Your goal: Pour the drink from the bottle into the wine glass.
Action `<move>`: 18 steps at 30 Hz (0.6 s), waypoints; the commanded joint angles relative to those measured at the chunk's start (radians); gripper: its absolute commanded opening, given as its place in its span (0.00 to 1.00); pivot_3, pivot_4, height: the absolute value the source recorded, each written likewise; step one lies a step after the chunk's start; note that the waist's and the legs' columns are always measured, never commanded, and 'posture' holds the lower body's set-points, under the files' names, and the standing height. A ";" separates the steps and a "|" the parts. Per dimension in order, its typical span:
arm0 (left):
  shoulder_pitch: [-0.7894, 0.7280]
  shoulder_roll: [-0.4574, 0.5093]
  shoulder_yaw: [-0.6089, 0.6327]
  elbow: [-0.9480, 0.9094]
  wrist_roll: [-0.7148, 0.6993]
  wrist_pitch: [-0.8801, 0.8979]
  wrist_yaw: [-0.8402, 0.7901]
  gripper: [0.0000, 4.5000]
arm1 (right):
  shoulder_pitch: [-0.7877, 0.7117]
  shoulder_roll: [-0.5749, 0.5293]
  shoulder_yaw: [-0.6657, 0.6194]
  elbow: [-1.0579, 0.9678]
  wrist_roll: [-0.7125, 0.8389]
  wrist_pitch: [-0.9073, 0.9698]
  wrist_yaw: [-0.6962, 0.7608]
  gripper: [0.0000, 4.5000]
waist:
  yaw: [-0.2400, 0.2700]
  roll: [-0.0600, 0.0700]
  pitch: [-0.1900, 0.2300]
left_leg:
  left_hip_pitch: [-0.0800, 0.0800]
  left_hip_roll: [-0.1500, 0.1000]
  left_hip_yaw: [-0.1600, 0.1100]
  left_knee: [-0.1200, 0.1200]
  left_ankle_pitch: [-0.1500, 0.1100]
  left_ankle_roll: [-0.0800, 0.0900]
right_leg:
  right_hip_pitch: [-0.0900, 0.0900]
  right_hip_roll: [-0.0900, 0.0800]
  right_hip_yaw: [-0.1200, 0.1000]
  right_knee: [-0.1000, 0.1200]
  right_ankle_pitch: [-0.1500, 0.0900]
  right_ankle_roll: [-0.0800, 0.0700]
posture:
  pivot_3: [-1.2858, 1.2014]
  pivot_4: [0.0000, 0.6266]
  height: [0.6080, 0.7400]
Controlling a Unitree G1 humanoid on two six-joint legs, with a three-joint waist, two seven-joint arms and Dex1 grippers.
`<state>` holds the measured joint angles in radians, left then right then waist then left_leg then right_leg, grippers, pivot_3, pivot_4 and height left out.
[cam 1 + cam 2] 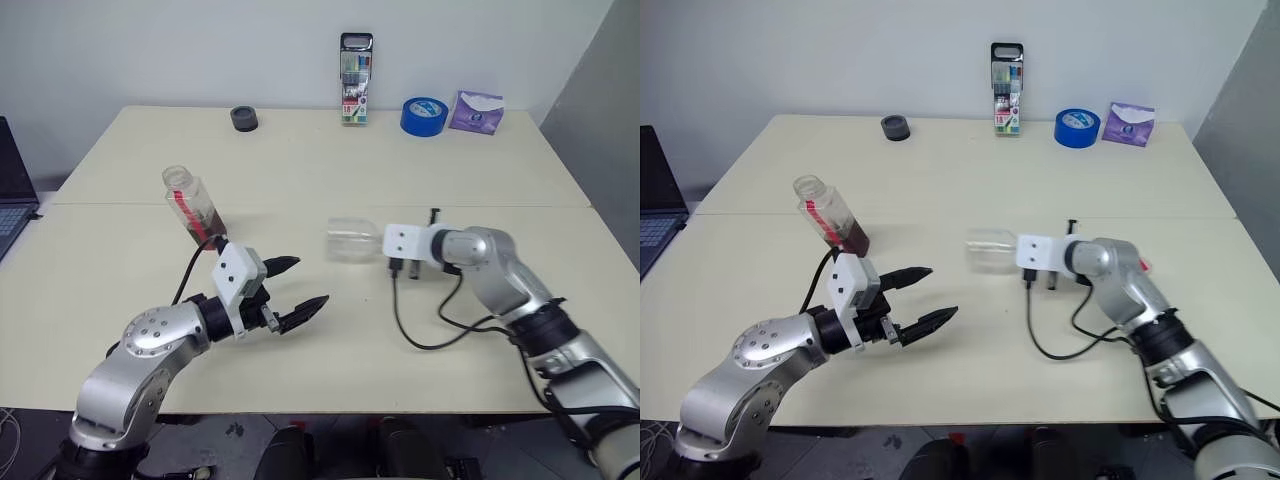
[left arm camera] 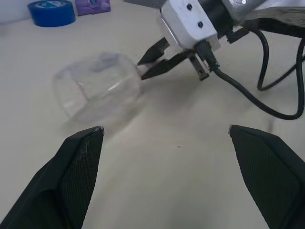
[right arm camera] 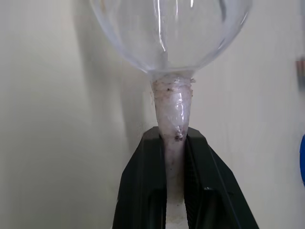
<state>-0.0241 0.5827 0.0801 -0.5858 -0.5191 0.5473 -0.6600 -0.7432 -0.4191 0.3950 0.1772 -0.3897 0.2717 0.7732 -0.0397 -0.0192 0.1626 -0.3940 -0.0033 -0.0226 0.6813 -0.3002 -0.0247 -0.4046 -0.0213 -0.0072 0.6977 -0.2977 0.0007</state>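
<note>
2 arms work over the worktop. Using the bottle as landmark: it stands capless, drink inside, nothing poured. Just in front, the left end effector gapes wide, empty. Well to its right lies the glass on its side, stem pinched by the closed right end effector. Left: stand the glass up, grasp bottle, pour.

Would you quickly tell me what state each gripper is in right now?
Left gripper: open, holding nothing.
Right gripper: shut on the wine glass stem.
</note>
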 commanded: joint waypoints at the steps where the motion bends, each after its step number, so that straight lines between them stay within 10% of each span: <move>1: 0.075 -0.073 0.048 -0.061 0.067 -0.109 0.108 1.00 | -0.046 0.143 -0.119 0.083 0.154 -0.009 -0.088 0.03 | 0.002 0.000 0.000 | 0.000 0.000 0.000 0.000 0.000 0.000 | 0.000 0.000 0.000 0.000 0.000 0.000 | 0.52 0.24 1.00; 10: 0.393 -0.227 0.075 -0.233 0.079 -0.161 0.257 1.00 | -0.243 0.483 -0.389 0.619 0.459 -0.219 -0.245 0.03 | 0.009 0.000 0.000 | -0.001 -0.002 0.000 0.000 -0.002 0.004 | 0.000 -0.002 0.000 -0.001 0.000 0.000 | 0.52 0.24 1.00; 18: 0.444 -0.232 0.077 -0.284 0.078 -0.158 0.295 1.00 | -0.327 0.568 -0.362 0.957 0.391 -0.411 -0.353 0.03 | -0.004 0.000 0.000 | 0.001 -0.002 0.004 -0.001 -0.002 0.004 | 0.000 -0.002 0.003 -0.001 0.001 -0.001 | 0.52 0.24 1.00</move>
<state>0.3953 0.3549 0.1456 -0.8208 -0.4400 0.4035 -0.3757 -1.0451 0.1411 0.0268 1.1203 0.0209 -0.0874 0.4497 -0.0435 -0.0195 0.1623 -0.3930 -0.0049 -0.0184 0.6804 -0.3023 -0.0210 -0.4044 -0.0236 -0.0043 0.6966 -0.2972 0.0000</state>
